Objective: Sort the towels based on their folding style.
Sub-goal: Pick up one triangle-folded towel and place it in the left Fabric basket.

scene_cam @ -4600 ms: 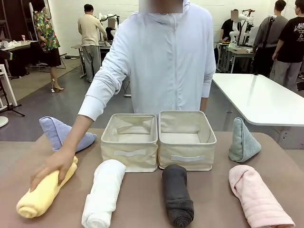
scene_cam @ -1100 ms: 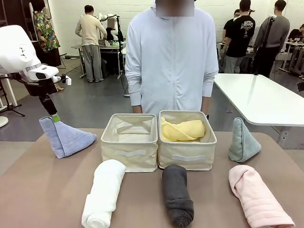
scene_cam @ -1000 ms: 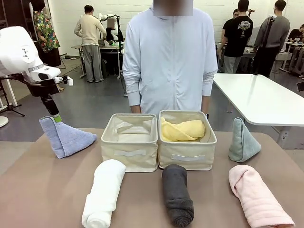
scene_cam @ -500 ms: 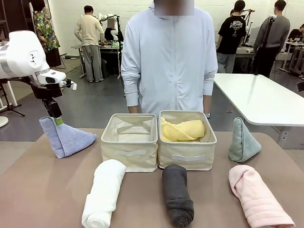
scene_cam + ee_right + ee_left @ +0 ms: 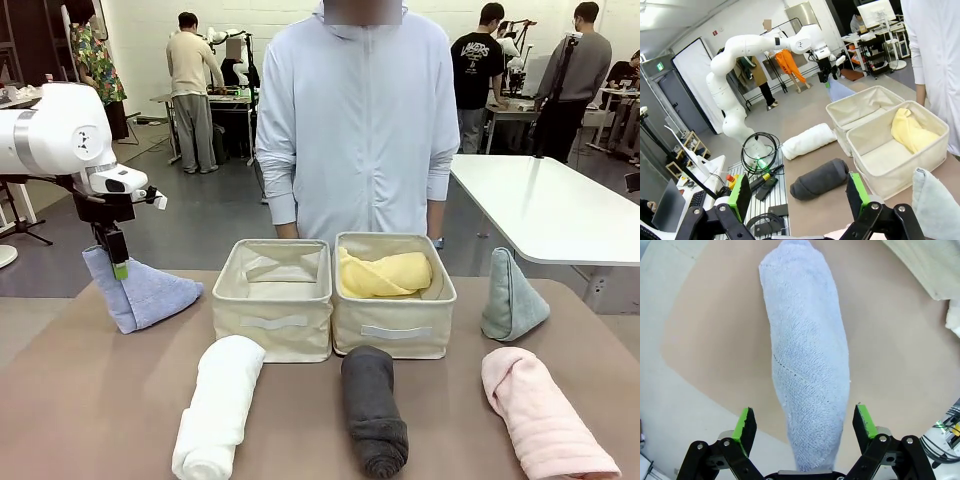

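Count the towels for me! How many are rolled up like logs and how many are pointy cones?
Rolled: 4 (yellow towel, white towel, dark grey towel, pink towel)
Pointy cones: 2 (lavender-blue towel, sage green towel)
Total: 6 towels

Two beige bins stand side by side (touching) on the brown table, before a person.

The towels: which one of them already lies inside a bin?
The yellow rolled towel. It lies inside the right beige bin, while all the rest lie outside the bins, on the table.
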Motion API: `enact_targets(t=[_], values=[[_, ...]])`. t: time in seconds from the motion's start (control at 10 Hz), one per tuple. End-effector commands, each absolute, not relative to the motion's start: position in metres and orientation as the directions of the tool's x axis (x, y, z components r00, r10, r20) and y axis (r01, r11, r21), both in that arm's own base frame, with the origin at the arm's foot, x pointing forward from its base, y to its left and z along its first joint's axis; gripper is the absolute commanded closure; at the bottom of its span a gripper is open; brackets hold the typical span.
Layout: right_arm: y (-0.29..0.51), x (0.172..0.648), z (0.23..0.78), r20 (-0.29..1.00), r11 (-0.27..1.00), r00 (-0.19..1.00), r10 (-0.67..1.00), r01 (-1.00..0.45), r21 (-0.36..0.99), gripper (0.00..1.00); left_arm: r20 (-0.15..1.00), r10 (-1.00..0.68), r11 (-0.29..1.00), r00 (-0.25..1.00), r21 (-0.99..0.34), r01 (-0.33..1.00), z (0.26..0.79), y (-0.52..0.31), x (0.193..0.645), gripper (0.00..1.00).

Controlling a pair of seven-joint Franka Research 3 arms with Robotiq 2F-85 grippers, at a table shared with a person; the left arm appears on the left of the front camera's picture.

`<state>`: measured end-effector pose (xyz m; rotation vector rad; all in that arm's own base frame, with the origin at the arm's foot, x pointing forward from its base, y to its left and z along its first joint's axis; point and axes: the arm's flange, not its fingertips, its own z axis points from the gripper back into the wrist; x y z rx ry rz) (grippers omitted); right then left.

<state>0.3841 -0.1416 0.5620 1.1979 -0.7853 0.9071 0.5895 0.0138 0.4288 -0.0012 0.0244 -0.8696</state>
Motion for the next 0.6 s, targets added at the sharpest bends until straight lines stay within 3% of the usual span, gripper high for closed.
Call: enact_targets(t=[0.0, 0.2, 0.3, 0.4, 0.5], values=[[-0.1406, 0.3869, 0.5646, 0.898, 0.103, 0.418, 0.135, -0.908, 0.407, 0.0, -0.068, -0.748, 0.662, 0.661, 0.01, 0.75, 0.4246, 0.017, 0.5903, 0.0], [-0.1406, 0.3869, 0.5646, 0.898, 0.103, 0.418, 0.135, -0.908, 0.407, 0.0, -0.031, -0.762, 0.647, 0.647, 0.006, 0.763, 0.4261, 0.0208, 0.5871, 0.0], [-0.1406, 0.3869, 0.5646, 0.898, 0.103, 0.418, 0.135, -0.908, 0.407, 0.0, -0.019, -0.778, 0.628, 0.628, 0.02, 0.778, 0.4283, 0.0211, 0.586, 0.6], [-0.1406, 0.3869, 0.5646, 0.898, 0.103, 0.418, 0.135, -0.908, 0.407, 0.0, -0.014, -0.78, 0.626, 0.626, 0.023, 0.78, 0.4299, 0.022, 0.5849, 0.6], [-0.1406, 0.3869, 0.5646, 0.898, 0.103, 0.418, 0.135, -0.908, 0.407, 0.0, -0.013, -0.776, 0.63, 0.63, 0.021, 0.777, 0.4306, 0.0229, 0.5851, 1.0]])
